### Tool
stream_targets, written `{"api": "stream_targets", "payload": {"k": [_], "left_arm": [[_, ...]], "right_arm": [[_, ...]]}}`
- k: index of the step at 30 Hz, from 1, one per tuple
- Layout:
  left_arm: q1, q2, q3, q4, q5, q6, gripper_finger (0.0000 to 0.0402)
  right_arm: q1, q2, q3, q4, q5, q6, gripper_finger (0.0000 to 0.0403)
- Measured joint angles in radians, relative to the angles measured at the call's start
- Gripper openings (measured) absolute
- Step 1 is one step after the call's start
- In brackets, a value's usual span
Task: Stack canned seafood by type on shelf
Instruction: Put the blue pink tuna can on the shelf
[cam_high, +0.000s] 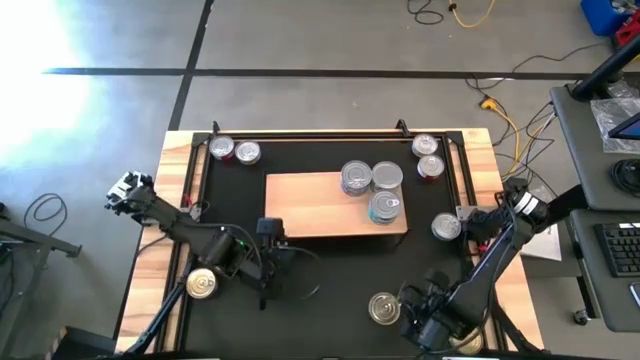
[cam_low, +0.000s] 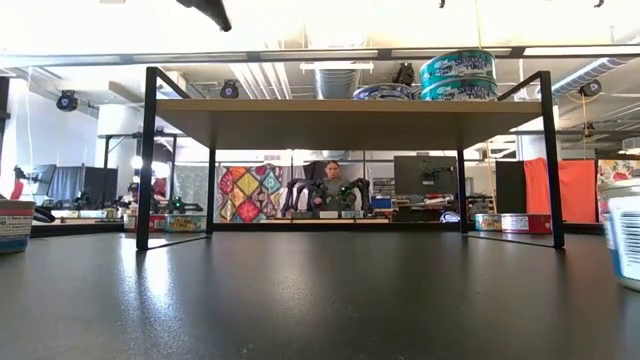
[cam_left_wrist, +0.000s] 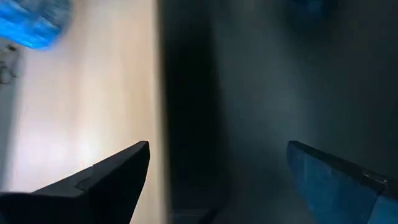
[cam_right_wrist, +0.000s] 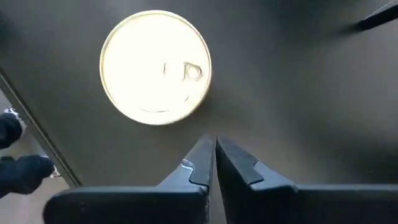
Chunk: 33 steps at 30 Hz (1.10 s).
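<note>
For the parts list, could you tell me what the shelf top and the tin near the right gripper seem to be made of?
The shelf top looks like pale, matte wood, with faint grain. The tin looks like shiny metal: its lid glares brightly and has a pull tab.

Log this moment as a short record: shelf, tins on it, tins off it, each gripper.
shelf: light-wood board on a black frame, mid-mat
tins on shelf: three stacks clustered at its far right end; low view shows teal-labelled tins there
tins off shelf: two at the mat's far left corner, two at the far right corner, one right of the shelf, one gold-lidded near the left arm, one gold-lidded tin near the right gripper
left gripper: open, empty, at the shelf's near left edge
right gripper: shut, empty, beside the gold-lidded tin
</note>
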Motion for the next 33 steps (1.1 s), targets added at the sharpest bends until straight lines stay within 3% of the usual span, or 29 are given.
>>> {"api": "stream_targets", "payload": {"k": [11,17,25,33], "left_arm": [[-0.082,0.055,-0.228,0.504,-0.005,-0.175,0.0361],[-0.087,0.106,-0.266,0.545,0.008,-0.235,0.0373],[-0.089,0.229,-0.29,0.618,-0.008,-0.214,0.038],[-0.074,0.319,-0.227,0.647,0.015,-0.159,0.038]], "right_arm": [[0.007,0.093,-0.081,0.132,0.001,-0.121,0.0013],[-0.029,0.189,-0.072,0.237,-0.001,-0.24,0.0013],[-0.088,0.257,0.015,0.245,0.0,-0.354,0.0013],[-0.064,0.26,-0.004,0.038,0.007,-0.316,0.0013]]}}
